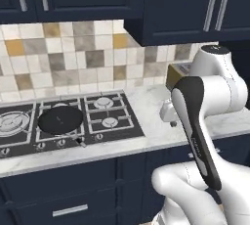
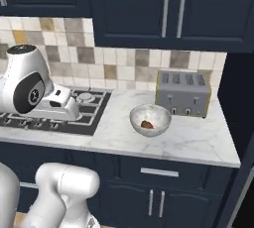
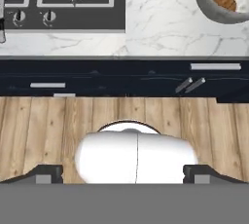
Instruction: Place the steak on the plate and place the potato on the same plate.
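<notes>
Potato (image 2: 147, 124) half-hidden in bowl (image 2: 150, 119); frying pan (image 1: 60, 120) cut off in hand view.

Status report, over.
Hand open, empty, above the floor. Brown-orange oblong potato sits in the grey bowl beside the grey toaster.

My arm (image 1: 210, 121) shows glossy white rounded shells — dark oval joint panels, a dark cap, no visible cables.

Navy cabinets (image 2: 163, 9), multicoloured tile backsplash (image 1: 63, 57), white marble counter (image 2: 193, 140), wooden plank floor (image 3: 44, 130), even light
</notes>
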